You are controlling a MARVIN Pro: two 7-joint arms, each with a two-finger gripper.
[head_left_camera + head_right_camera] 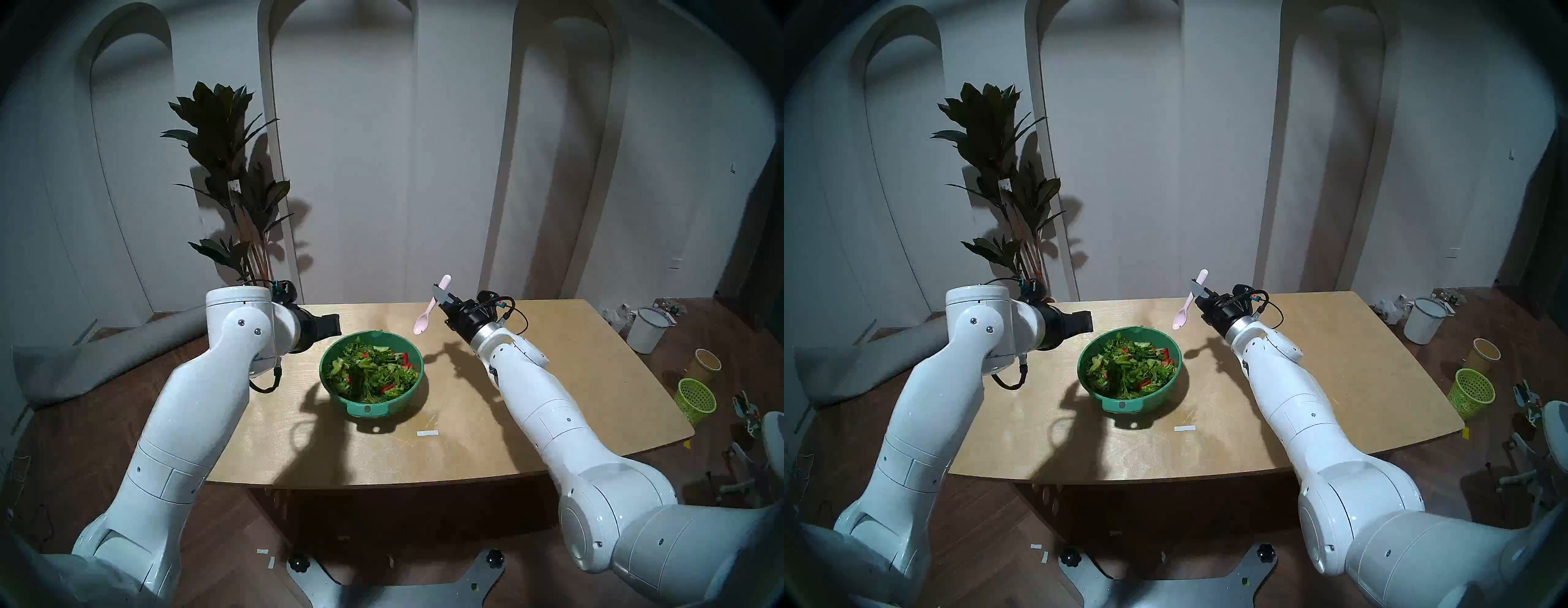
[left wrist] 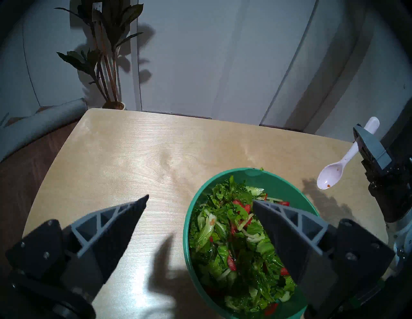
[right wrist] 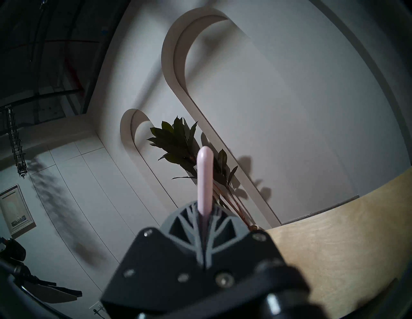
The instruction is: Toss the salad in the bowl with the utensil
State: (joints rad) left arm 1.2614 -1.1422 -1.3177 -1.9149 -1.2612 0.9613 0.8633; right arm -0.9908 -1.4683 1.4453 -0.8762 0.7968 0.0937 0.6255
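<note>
right gripper (image 1: 441,297) was clenched on the pink spoon (image 1: 426,318) mid-handle, right of centre in the head view, scoop hanging down-left, handle end poking up. spoon hung in the air just above and to the upper right of the teal bowl (image 1: 409,392), clear of the rim. scoop had small red bits on it in the left wrist view (image 2: 330,177), far right. salad (image 1: 371,373) sat heaped in the bowl at frame centre, on the wooden table (image 1: 551,382). left gripper (image 2: 200,205) was released, jaws spread wide and empty, hovering over the bowl's left rim in the lower half of its own view.

judgement: the step in hand looked like bringing the scoop down into the greens. to do it well, tilt the wrist so the scoop goes in first near the far wall, dig under and lift gently. the bowl looked light and nothing held it, so it could slide; the left gripper could brace the rim. keep strokes shallow, else leaves go over the edge.
</note>
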